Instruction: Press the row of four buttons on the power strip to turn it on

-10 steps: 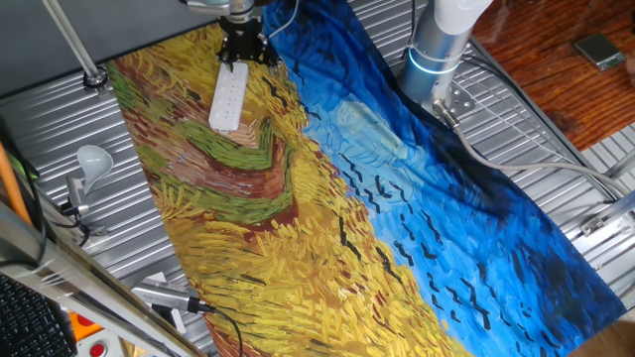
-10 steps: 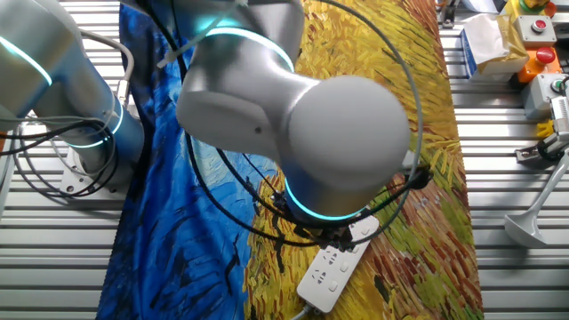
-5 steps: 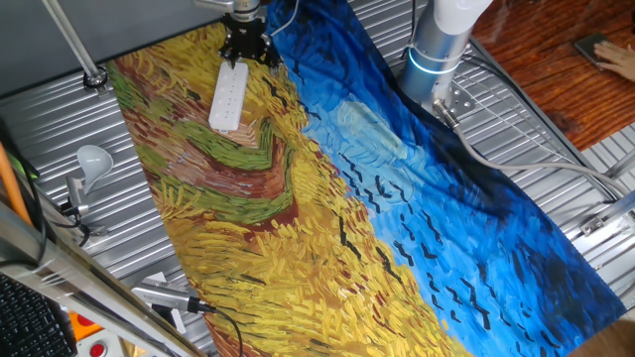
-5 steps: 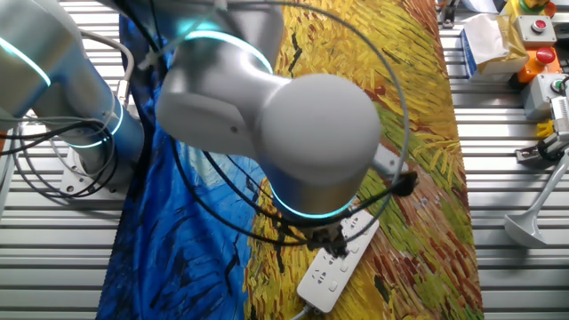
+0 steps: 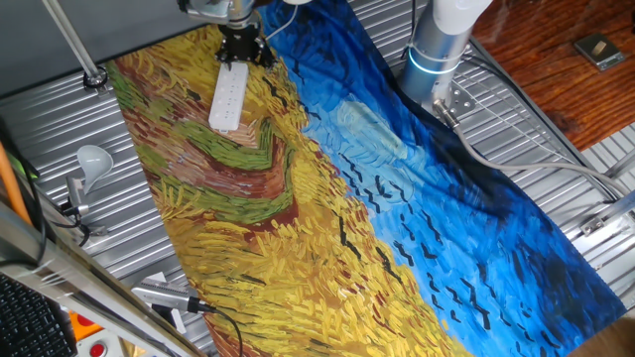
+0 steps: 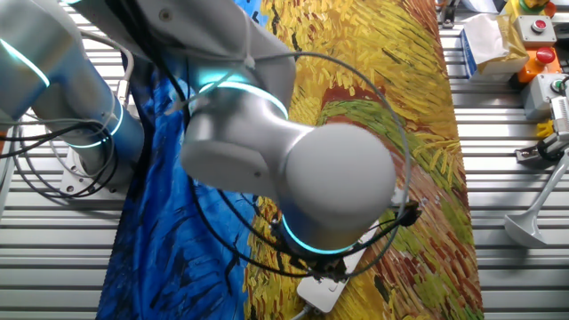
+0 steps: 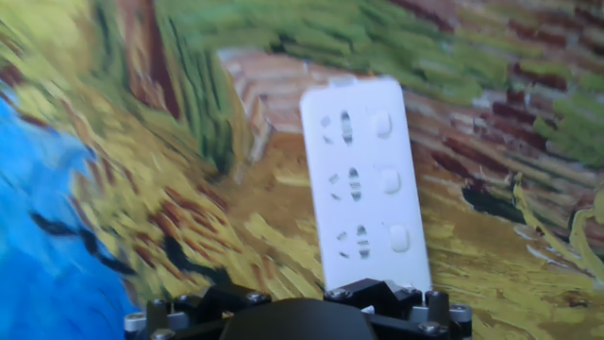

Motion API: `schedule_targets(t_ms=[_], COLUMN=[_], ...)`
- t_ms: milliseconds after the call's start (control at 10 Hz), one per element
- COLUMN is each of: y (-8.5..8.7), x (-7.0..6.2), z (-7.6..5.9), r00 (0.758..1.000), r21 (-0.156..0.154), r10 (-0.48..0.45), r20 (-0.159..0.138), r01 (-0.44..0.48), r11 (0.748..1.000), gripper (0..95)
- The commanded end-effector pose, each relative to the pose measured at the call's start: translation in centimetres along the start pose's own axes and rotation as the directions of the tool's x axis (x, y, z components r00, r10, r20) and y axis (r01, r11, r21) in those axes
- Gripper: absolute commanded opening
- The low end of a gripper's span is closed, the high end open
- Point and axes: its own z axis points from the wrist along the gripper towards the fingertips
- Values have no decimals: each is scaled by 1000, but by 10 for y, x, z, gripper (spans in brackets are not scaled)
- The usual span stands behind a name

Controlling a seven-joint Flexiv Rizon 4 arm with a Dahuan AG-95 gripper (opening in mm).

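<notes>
Strip: white strip [image 5: 228, 96] lies flat on the yellow part of the painted cloth [image 5: 327, 198], at the far left of the tabletop [image 5: 60, 129] in one fixed view; its long axis runs roughly away from the claw.
Strip in hand view: it [image 7: 363, 184] stands lengthwise up the middle of the picture, its near end hidden behind the claw's black body.
Buttons: three pale buttons [image 7: 392, 178] show in a line along the strip's right edge, each beside a socket; a fourth cannot be made out.
Claw: black claw [image 5: 242, 50] hangs over the far end of the strip, pointing down; whether it touches the strip cannot be told.
Claw state: cannot tell, since no view shows the fingertips.
Arm: in the other fixed view the grey arm [image 6: 293, 169] with its teal ring covers most of the strip, leaving only one end [image 6: 322, 289] showing near the bottom edge.
Ladle: white ladle lies off the cloth, at the left, well apart from the strip.
</notes>
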Motion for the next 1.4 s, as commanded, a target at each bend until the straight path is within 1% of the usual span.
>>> schedule_targets(t_ms=[100, 200, 300, 400, 500, 600, 700, 800, 900, 1000, 1200, 1400], y=[-2, -2, -2, -2, -2, -3, -5, -7, -9, -12, -13, -14], x=[1, 1, 1, 1, 1, 0, 2, 2, 4, 6, 7, 8], z=[3, 3, 3, 3, 3, 6, 13, 16, 25, 31, 37, 39], r00=[1000, 1000, 999, 999, 999, 1000, 1000, 1000, 1000, 1000, 1000, 1000], r21=[-2, 3, 28, 33, 34, 29, 22, 20, 19, 18, 23, 28], r10=[3, 5, 11, 20, 26, 17, 4, -1, -10, -12, -16, -12], r20=[21, 24, 37, 30, 24, 21, 14, 12, 11, 9, 3, 5], r01=[-3, -5, -12, -21, -27, -18, -4, 1, 10, 12, 16, 12], r11=[1000, 1000, 1000, 999, 999, 999, 1000, 1000, 1000, 1000, 1000, 1000], gripper=[950, 950, 950, 950, 950, 950, 950, 950, 950, 950, 950, 950])
